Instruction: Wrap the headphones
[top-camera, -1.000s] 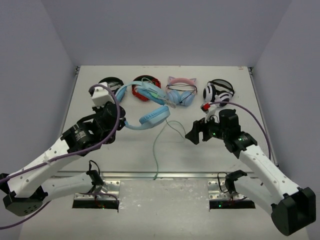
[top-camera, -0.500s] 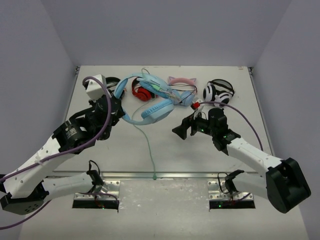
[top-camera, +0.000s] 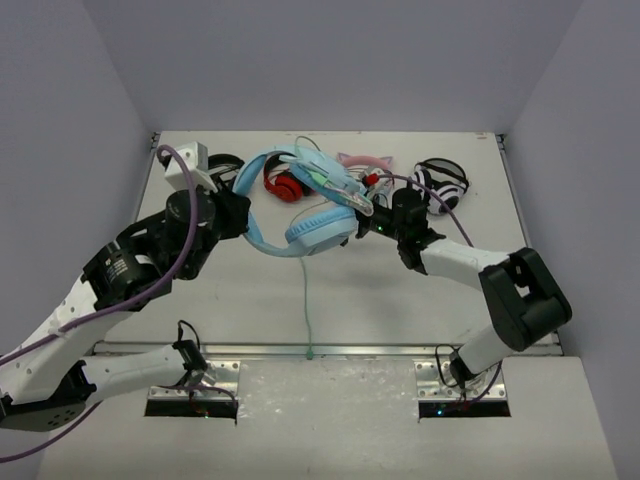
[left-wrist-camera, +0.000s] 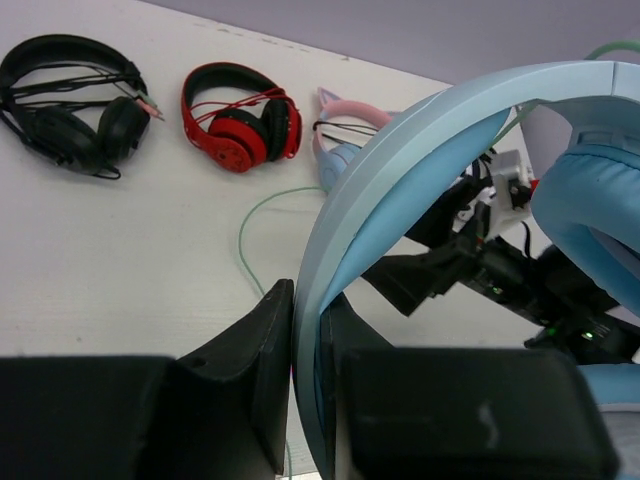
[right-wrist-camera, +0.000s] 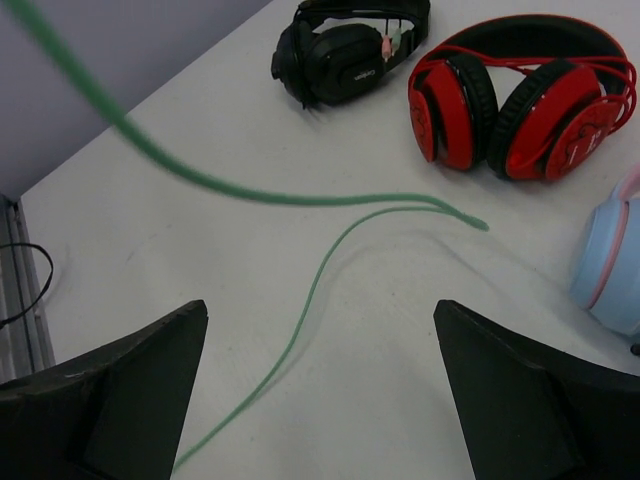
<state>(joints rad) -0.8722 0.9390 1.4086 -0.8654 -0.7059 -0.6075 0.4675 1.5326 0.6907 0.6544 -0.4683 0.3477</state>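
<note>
The light-blue headphones (top-camera: 318, 228) hang in the air over the middle of the table. My left gripper (top-camera: 236, 212) is shut on their smooth blue headband (left-wrist-camera: 400, 150), and the left wrist view shows the band pinched between both black fingers (left-wrist-camera: 255, 360). A padded cup (left-wrist-camera: 590, 230) fills the right side of that view. The thin pale-green cable (top-camera: 306, 300) drops from the cups and runs to the table's near edge. My right gripper (top-camera: 372, 226) stands open just right of the lower cup. Its wrist view shows the cable (right-wrist-camera: 300, 320) on the table between its wide-apart fingers.
Along the back of the table lie black headphones (top-camera: 222, 165), a red pair (top-camera: 283, 186), a light-blue pair with a pink cat-ear band (top-camera: 362, 162) and a white-and-black pair (top-camera: 442, 182). The red pair (right-wrist-camera: 520, 100) and black pair (right-wrist-camera: 345, 45) lie beyond my right gripper.
My left gripper has carried the headphones up and toward the back. The right arm has stretched left toward the lower cup with its jaws wider apart. The cable now runs straighter.
</note>
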